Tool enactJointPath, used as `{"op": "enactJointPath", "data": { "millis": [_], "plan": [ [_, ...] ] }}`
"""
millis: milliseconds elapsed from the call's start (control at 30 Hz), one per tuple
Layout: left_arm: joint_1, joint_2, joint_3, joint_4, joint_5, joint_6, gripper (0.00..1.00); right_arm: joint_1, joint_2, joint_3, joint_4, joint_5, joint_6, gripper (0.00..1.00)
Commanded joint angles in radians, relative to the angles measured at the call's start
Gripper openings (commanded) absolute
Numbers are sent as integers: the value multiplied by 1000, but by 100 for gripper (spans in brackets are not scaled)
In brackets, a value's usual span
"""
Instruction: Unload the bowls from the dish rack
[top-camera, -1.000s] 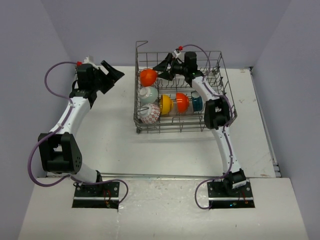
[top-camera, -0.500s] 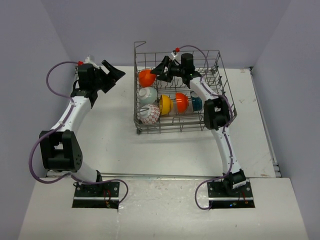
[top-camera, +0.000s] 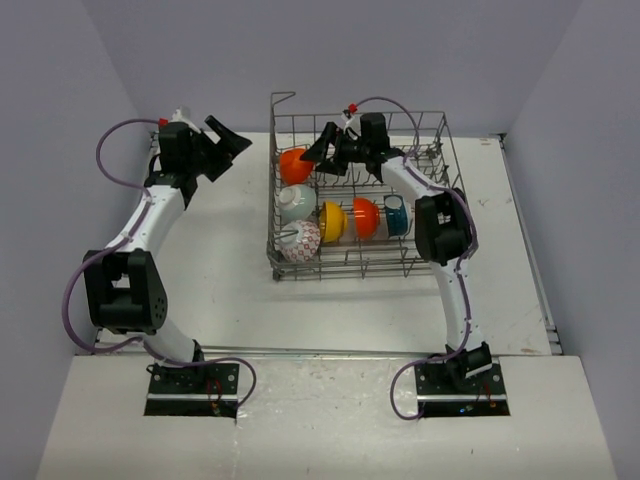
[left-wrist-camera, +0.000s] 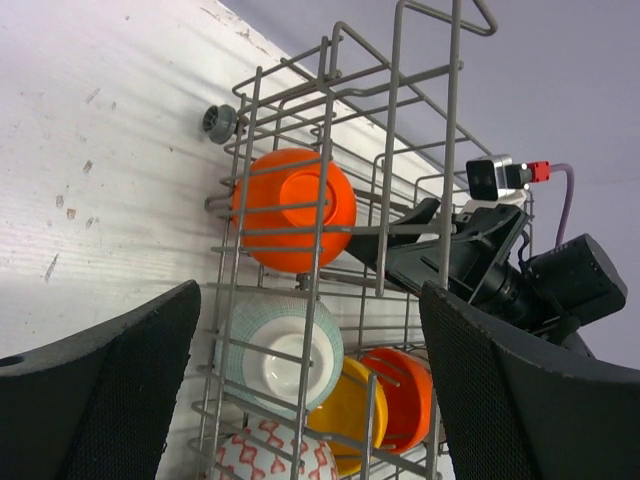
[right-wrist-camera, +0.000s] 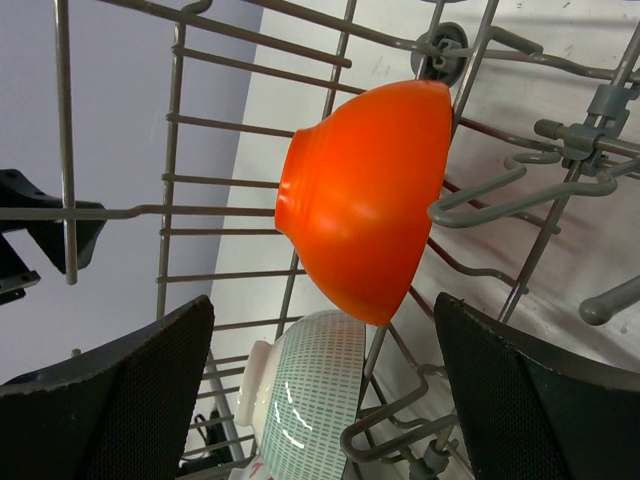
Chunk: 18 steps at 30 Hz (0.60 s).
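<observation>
Because the dish rack (top-camera: 345, 268) is sitting toward 1 o'clock on the table (top-camera: 230, 280) and the right arm is reaching in over its 3 o'clock wall, the largest risk is that the forearm is hooking a wire and dragging or tipping the whole basket with all six bowls inside. The left gripper (top-camera: 228, 143) is hovering outside at the rack's 9 o'clock side, fingers spread and holding nothing, so any advance from there is likely heading into the wire wall. The right gripper (top-camera: 323, 152) is hanging inside near 11 o'clock, its fingers apart and empty, flanking the orange bowl (top-camera: 294, 165), which is standing on edge between tines. A pinch on that smooth curved wall is risking a slip, and a snagged tine could be jerking the bowl into the pale bowl (top-camera: 296, 202) just at its 6 o'clock. Whether either finger is touching the orange bowl is not showing. The arm is covering part of the teal bowl (top-camera: 396, 213), wires are crossing every bowl, and both wrist views are cutting off the red-patterned bowl (top-camera: 299, 240).
</observation>
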Motion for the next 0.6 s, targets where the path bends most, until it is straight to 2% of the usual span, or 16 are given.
{"op": "enactJointPath", "data": {
  "millis": [0, 233, 567],
  "plan": [
    [6, 21, 47, 29, 11, -12, 90, 29, -87, -33, -55, -33, -12, 91],
    [8, 38, 48, 23, 23, -11, 90, 53, -152, -122, 31, 0, 14, 91],
    [8, 73, 66, 28, 43, -22, 90, 75, -64, 0, 95, -49, 114, 87]
  ]
}}
